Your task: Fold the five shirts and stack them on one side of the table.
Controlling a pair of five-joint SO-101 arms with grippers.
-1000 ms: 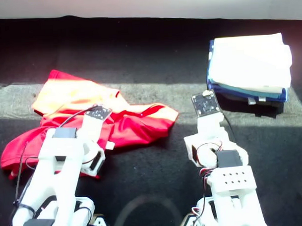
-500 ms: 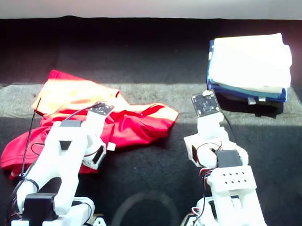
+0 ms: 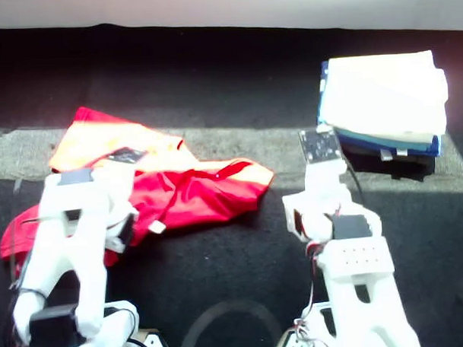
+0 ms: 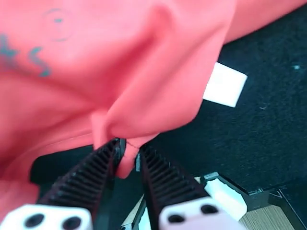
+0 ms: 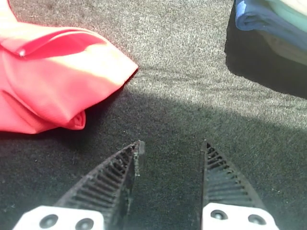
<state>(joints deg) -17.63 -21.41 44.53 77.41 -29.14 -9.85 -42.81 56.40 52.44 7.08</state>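
Red shirt [image 3: 179, 192] lies crumpled on the left half of the table [image 3: 213, 83]. Its long axis runs across the table, from near the left edge toward the middle. One bunched end is by the left edge and the folded right end stops about mid-table.

Left gripper [image 4: 128, 151] is over the shirt's near-left part, fingers pressed together on a small fold of red cloth. White tag [image 4: 224, 85] hangs off the hem just beside the pinch, over bare table.

Right gripper [image 5: 171, 146] hovers above bare table right of the middle, fingers spread, holding nothing. The shirt's right end [image 5: 57, 72] lies to this gripper's left and a bit farther in, near but not touching.

Stack of folded shirts [image 3: 381, 100] sits at the far right corner, white on top and blue beneath, well apart from the red shirt.

Judgement: the left arm has its end of the shirt, and the right arm is nearer the free right end. The next move likely turns on the right gripper going leftward to that end, so the shirt can be spread along its long axis.
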